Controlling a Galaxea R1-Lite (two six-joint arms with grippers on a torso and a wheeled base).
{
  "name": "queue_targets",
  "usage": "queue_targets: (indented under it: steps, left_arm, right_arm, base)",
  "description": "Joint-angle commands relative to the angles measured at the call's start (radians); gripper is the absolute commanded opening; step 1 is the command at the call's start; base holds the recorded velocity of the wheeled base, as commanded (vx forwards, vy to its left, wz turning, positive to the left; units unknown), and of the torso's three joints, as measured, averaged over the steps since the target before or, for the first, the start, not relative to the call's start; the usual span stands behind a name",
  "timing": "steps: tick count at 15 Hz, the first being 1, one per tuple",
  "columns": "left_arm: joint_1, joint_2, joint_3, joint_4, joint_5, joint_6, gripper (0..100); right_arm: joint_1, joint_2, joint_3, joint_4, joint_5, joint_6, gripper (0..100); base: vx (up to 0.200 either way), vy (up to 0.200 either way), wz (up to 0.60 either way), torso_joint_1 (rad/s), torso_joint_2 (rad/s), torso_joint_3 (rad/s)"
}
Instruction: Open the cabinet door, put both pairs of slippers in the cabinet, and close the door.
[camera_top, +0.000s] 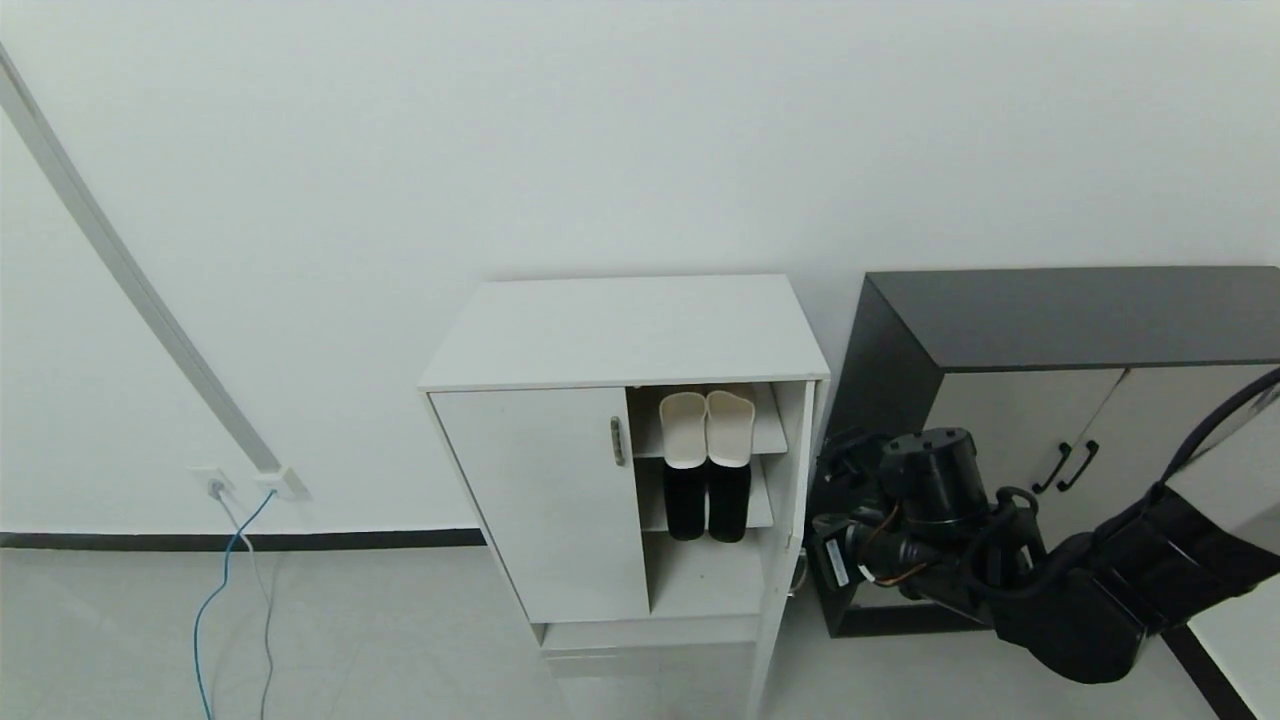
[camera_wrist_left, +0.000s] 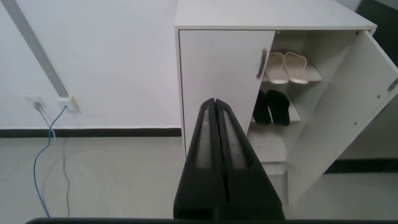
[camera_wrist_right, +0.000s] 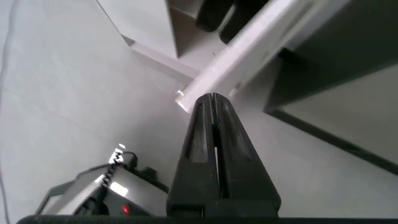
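Note:
The white cabinet has its left door closed and its right door swung open, edge-on to me. A white pair of slippers lies on the upper shelf and a black pair on the shelf below. My right arm is low on the open door's outer side. My right gripper is shut on nothing, its tips right by the door's lower edge; I cannot tell whether they touch. My left gripper is shut and empty, back from the cabinet, facing the slippers.
A dark cabinet with pale doors stands close on the right, leaving a narrow gap behind the open door. A wall socket with blue and white cables is at the left. Bare floor stretches in front and to the left.

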Motion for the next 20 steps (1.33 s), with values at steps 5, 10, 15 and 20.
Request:
queue_targets:
  steps: [5,10,15,20]
  left_arm:
    - [0.0,0.0,0.0,0.0,0.001,-0.001,0]
    - [0.0,0.0,0.0,0.0,0.001,-0.001,0]
    - [0.0,0.0,0.0,0.0,0.001,-0.001,0]
    - [0.0,0.0,0.0,0.0,0.001,-0.001,0]
  right_arm:
    - [-0.001,0.127,-0.078,-0.025,-0.007,0.0,0]
    - [0.031,0.173,-0.122,-0.152,-0.001,0.109,0]
    - [0.039,0.127,-0.065,-0.169,0.018,0.1,0]
    - [0.054,0.129,-0.027,-0.23,0.045,0.094,0]
  base:
    - [0.0,0.0,0.0,0.0,0.0,0.0]
    - [0.0,0.0,0.0,0.0,0.0,0.0]
    - [0.0,0.0,0.0,0.0,0.0,0.0]
    - [0.0,0.0,0.0,0.0,0.0,0.0]
